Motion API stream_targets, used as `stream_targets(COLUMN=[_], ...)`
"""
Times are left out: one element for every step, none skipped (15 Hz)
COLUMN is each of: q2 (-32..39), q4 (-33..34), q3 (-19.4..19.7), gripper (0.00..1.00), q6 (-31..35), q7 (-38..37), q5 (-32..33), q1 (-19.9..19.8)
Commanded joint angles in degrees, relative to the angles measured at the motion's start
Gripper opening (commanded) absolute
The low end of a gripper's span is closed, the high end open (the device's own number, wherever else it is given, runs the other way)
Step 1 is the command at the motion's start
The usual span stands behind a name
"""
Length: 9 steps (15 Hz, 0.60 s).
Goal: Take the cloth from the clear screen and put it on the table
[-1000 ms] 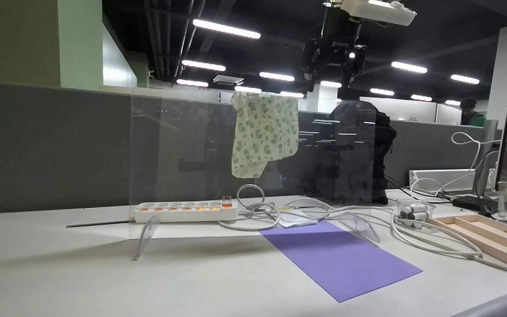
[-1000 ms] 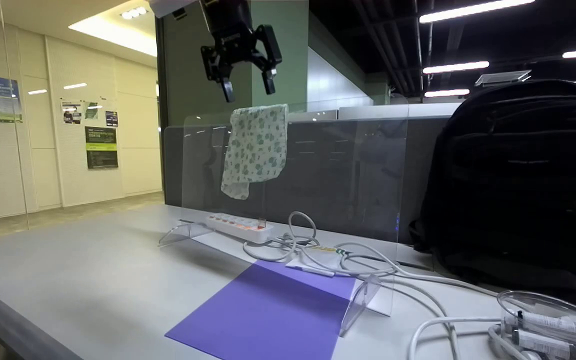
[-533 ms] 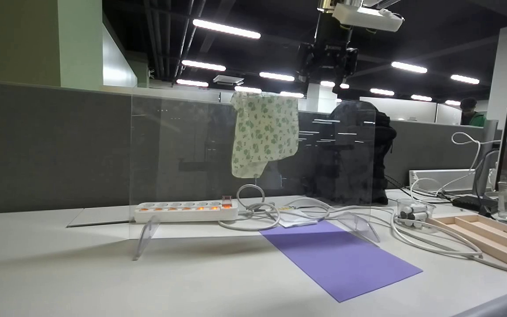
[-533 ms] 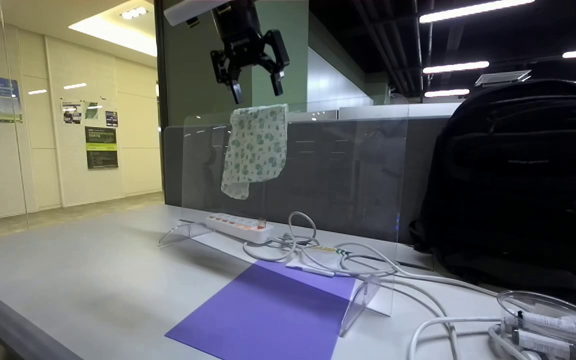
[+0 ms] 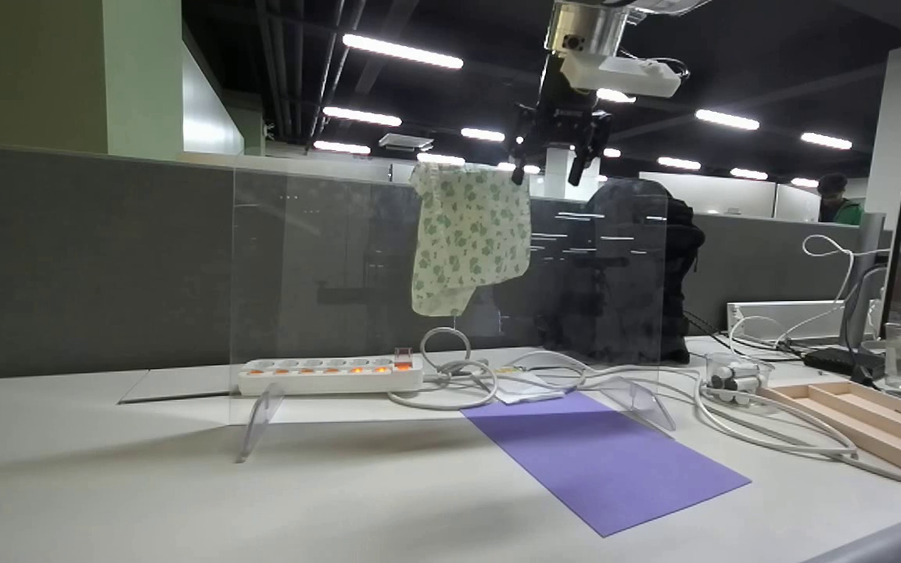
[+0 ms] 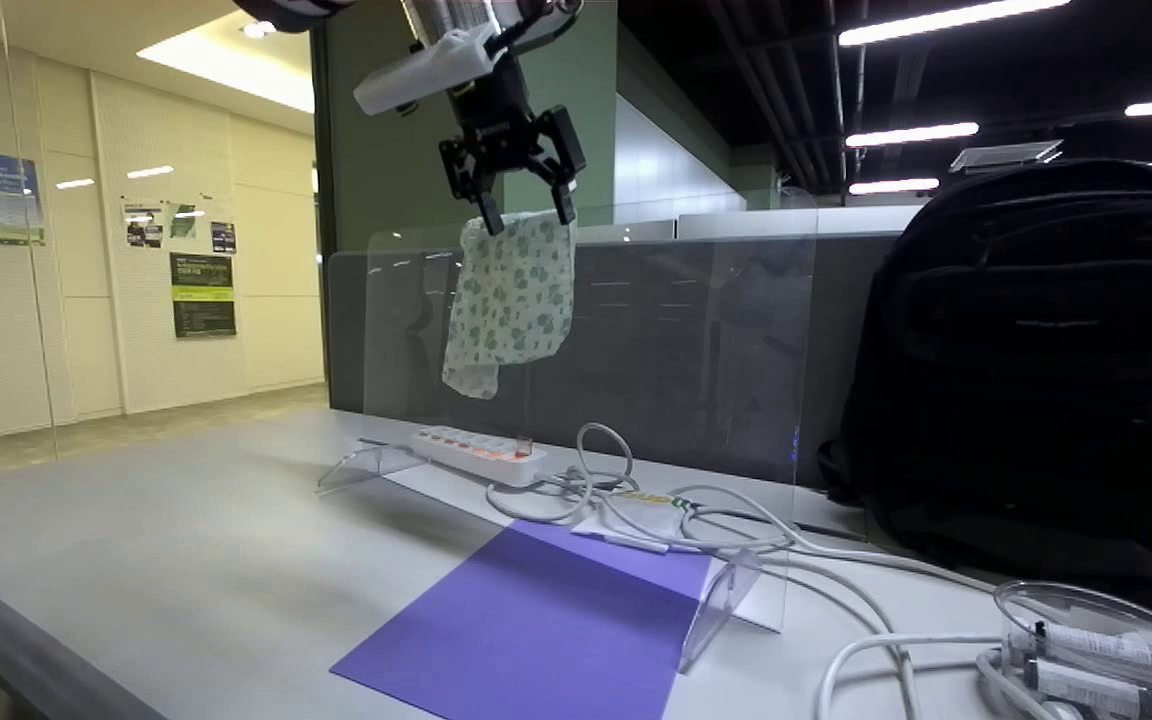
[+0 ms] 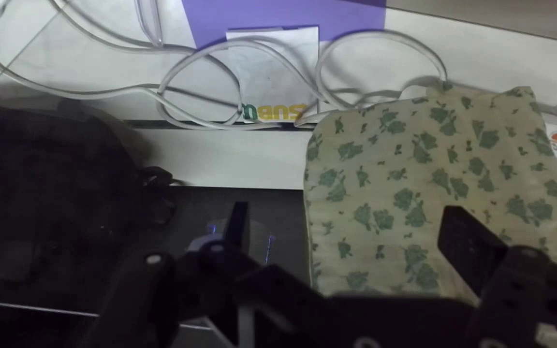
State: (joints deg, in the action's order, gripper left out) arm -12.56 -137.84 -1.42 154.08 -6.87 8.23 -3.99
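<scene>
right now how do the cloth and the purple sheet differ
The cloth is pale with a green leafy print; the purple sheet is unpatterned. The cloth hangs from the top of the clear screen, while the purple sheet lies flat on the table. The cloth has an uneven lower edge; the purple sheet has straight edges. Both look thin.

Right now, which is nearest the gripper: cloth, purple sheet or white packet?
The cloth, hung on the screen near the gripper; the purple sheet and white packet lie far below.
</scene>
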Motion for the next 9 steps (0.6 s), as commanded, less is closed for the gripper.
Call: stream_targets(q2=[4.6,5.5,6.3,7.0,7.6,8.6,9.1,9.4,9.8], q4=[2.3,2.6,2.8,2.9,3.0,3.5,3.8,3.9,4.0], q3=[-1.9,-2.1,-2.3,-2.9,-3.2,-3.4,-3.6,-3.9,-4.0], gripper=[1.0,1.0,1.0,1.0,1.0,1.0,0.75,0.75,0.67], q6=[5.6,6.9,8.1,9.3,10.3,11.3,12.0,12.7,13.3], q7=[-6.0,-6.4,-6.5,-6.4,-6.5,-6.7,-6.6,-6.9,-6.7], q5=[2.5,2.5,2.3,1.9,1.9,1.9,1.5,1.9,1.8], q1=[-0.5,-0.2,0.1,0.1,0.2,0.1,0.3,0.1,0.2])
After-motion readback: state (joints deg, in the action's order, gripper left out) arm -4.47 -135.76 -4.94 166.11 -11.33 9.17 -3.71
